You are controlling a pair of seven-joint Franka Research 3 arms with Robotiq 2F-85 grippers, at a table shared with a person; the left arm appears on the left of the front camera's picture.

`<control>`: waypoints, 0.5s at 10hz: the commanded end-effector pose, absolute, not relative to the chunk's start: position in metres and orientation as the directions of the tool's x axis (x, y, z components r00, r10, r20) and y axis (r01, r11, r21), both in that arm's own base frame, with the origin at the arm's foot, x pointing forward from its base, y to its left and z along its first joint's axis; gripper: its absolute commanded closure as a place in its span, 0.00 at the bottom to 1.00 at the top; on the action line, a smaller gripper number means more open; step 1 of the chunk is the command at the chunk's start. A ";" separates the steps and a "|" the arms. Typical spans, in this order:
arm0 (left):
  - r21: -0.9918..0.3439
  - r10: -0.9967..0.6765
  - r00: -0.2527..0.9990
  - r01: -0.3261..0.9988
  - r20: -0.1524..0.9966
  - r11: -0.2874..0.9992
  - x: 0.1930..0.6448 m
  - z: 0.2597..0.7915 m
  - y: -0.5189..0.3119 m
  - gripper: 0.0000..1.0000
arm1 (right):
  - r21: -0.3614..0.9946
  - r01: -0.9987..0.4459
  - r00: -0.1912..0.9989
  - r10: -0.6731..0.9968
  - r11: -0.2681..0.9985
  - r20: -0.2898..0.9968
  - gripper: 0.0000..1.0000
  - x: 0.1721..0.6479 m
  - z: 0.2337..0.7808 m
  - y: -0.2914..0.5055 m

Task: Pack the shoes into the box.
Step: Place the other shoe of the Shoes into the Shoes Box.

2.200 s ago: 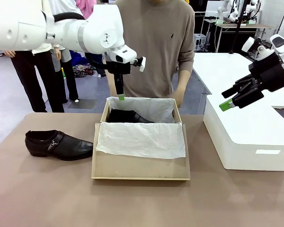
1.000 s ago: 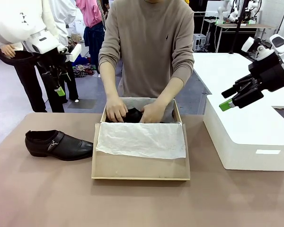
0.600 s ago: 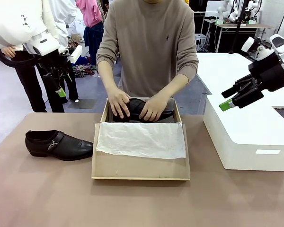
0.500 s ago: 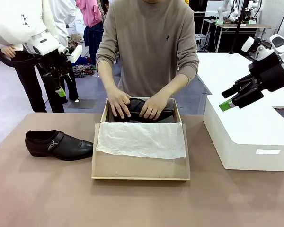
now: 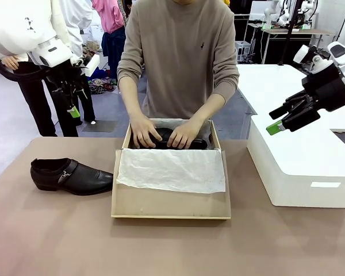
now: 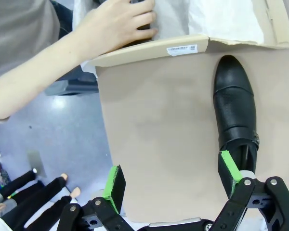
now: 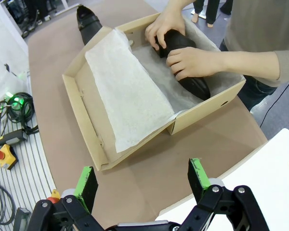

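**A:** What's been changing around the box [image 5: 169, 214]?

**B:** The left gripper [image 5: 74, 110] is no longer hanging over it. It's sitting high and off to the left, jaws spread wide and carrying nothing. The person's hands [image 5: 142, 132] are now taking its place in the box.

**A:** And they're doing what?

**B:** They're pressing the first shoe [image 5: 196, 143] down in the middle of the deep part, on the tissue paper [image 5: 171, 169]. A moment ago they were holding it higher, so it's looking like they're bedding it into place.

**A:** So one shoe is getting packed. Where's the other one lying?

**B:** The second shoe [image 5: 72, 175] hasn't moved. It's resting on its sole on the table [image 5: 46, 236], just left of the box, toe pointing toward it. The left wrist view is looking straight down on its heel end, but that arm is holding still, high and behind it.

**A:** And the right gripper [image 5: 274, 121]?

**B:** It's holding where it was, above the white plastic box [image 5: 302, 167], fingers apart and gripping nothing.

**A:** Meaning?

**B:** I'm reading the job as about half done. The second shoe is waiting for a pickup, and the box needs to be free of hands before anything goes in
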State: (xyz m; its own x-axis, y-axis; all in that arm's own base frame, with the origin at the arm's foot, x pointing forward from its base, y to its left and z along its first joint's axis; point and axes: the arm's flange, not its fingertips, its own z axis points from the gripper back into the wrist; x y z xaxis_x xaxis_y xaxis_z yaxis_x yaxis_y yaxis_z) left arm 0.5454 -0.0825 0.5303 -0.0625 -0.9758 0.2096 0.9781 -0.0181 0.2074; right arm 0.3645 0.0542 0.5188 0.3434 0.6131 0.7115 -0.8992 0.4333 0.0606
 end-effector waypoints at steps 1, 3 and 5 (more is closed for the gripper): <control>0.202 -0.977 -0.054 0.979 0.205 -0.012 0.545 0.532 -0.081 0.00 | 0.053 -0.909 0.314 0.595 0.413 0.740 0.00 0.367 0.517 0.055; 0.202 -0.977 -0.054 0.979 0.205 -0.012 0.545 0.532 -0.081 0.00 | 0.053 -0.909 0.314 0.595 0.413 0.740 0.00 0.367 0.517 0.055; 0.202 -0.977 -0.054 0.979 0.205 -0.012 0.545 0.532 -0.081 0.00 | 0.053 -0.909 0.314 0.595 0.413 0.740 0.00 0.367 0.517 0.055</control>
State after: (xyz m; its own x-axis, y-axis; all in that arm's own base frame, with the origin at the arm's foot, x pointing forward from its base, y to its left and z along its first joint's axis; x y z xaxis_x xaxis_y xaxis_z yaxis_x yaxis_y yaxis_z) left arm 0.5454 -0.0825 0.5303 -0.0625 -0.9758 0.2096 0.9781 -0.0181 0.2074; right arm 0.3645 0.0542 0.5188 0.3433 0.6131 0.7115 -0.8992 0.4333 0.0606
